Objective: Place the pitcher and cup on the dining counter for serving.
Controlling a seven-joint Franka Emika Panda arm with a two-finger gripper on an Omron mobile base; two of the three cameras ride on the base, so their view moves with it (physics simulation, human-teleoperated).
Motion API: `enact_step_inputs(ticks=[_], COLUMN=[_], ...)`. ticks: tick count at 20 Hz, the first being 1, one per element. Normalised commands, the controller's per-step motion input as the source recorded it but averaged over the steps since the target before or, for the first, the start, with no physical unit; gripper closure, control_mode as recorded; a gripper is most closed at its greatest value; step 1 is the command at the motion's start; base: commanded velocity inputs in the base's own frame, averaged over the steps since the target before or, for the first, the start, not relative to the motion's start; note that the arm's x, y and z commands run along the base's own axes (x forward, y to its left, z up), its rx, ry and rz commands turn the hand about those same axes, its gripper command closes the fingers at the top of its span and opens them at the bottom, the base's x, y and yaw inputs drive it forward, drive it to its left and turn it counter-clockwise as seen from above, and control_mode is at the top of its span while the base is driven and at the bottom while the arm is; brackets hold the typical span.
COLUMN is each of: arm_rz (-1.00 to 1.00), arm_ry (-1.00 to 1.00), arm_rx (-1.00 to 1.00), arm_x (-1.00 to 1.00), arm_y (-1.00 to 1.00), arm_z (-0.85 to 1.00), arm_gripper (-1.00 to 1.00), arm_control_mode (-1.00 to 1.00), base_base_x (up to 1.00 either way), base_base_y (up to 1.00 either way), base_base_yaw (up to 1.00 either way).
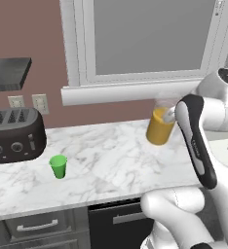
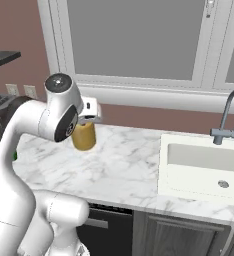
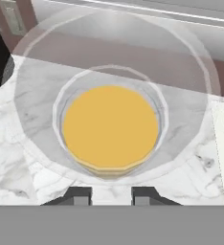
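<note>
The pitcher [image 1: 160, 127] is a clear cylinder with orange liquid, standing upright on the marble counter below the window, and its base rests on the top. My gripper [image 1: 171, 114] is at its rim on the right and is open. In the hand view I look straight down into the pitcher [image 3: 110, 127], with the gripper [image 3: 111, 196] at its near edge. From the right base view the pitcher [image 2: 84, 136] stands under the gripper [image 2: 89, 118]. The green cup [image 1: 58, 166] stands upright to the left, near the toaster. The dining counter is out of view.
A black toaster [image 1: 13, 134] sits at the left of the marble counter [image 1: 111, 160]. A white sink [image 2: 209, 167] with a grey faucet [image 2: 229, 117] lies to the right. The window sill [image 1: 125, 92] runs close behind the pitcher. Dark drawers sit under the counter edge.
</note>
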Motion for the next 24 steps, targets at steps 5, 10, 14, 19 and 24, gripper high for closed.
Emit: enact_step_inputs(ticks=[5, 10, 14, 19, 24], arm_rz=[-0.01, 0.03, 0.12, 0.00, 0.00], arm_ry=[-0.12, -0.27, -0.12, 0.00, 0.00], arm_rx=[0.00, 0.00, 0.00, 0.00, 0.00], arm_x=[-0.34, -0.61, -0.74, 0.00, 0.00], arm_y=[0.00, 0.00, -0.01, 0.00, 0.00], arm_z=[0.34, 0.07, 0.02, 0.00, 0.00], arm_gripper=[1.00, 1.00, 1.00, 1.00, 1.00], arm_control_mode=[-1.00, -1.00, 1.00, 1.00, 1.00], base_base_x=[0.00, 0.00, -0.25, -0.95, -0.73], base_base_y=[0.00, 0.00, -0.01, -0.03, 0.00], base_base_yaw=[0.00, 0.00, 0.05, 0.30, 0.49])
